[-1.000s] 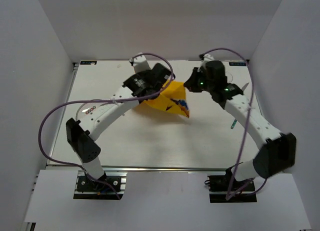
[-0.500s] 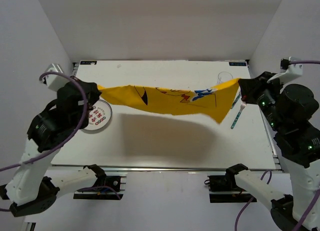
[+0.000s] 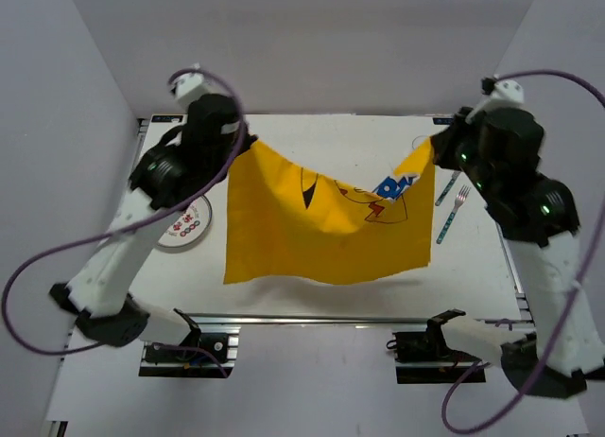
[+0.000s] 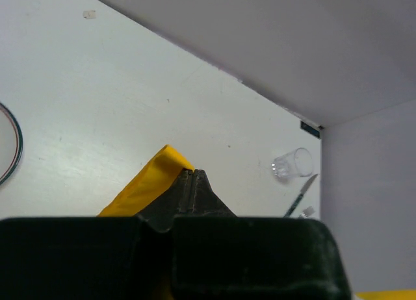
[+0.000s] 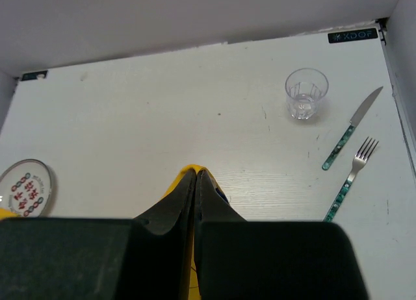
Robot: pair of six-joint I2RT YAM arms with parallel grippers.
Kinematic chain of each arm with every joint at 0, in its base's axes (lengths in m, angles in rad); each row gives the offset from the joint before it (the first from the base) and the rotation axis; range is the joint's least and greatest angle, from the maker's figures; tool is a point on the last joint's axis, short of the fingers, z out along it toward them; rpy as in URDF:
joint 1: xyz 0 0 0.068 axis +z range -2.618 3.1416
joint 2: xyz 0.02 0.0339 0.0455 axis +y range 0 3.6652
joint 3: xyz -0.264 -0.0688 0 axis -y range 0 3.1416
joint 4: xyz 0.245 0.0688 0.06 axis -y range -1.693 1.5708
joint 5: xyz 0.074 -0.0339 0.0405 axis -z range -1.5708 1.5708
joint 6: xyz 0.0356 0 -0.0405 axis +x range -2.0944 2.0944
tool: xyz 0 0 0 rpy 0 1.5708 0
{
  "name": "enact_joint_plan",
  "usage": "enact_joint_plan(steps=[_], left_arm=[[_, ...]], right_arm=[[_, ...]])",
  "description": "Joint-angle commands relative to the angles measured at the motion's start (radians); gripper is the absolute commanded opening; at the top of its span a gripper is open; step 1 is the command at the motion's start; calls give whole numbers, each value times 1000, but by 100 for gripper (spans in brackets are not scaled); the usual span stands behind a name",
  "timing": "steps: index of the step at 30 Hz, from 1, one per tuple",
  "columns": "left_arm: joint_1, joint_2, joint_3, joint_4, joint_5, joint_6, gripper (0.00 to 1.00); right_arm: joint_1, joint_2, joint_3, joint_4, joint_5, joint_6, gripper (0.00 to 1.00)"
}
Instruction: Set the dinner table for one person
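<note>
yellow cloth between left tool and right tool, above dinner table

Dinner table: white rectangular top, faint grain lines, metal rail along near edge.

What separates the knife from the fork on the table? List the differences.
The knife ends in one flat pointed blade; the fork ends in separate tines. The knife lies closer to the glass; the fork lies farther from it, toward the near side. Shared: both have teal patterned handles and lie flat on the dinner table, slanted the same way, side by side without touching.
</note>
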Motion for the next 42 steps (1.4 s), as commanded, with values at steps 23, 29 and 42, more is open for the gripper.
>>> enact_joint_plan(steps=[23, 29, 42], left_arm=[[330, 155, -267, 802, 228, 445, 0], [319, -85, -851, 838, 197, 177, 16], [322, -300, -913, 489, 249, 123, 98]], right_arm=[[-232, 382, -56, 507, -520, -71, 0], [-232, 231, -527, 664, -573, -28, 8], [-209, 29, -796, 589, -580, -16, 89]])
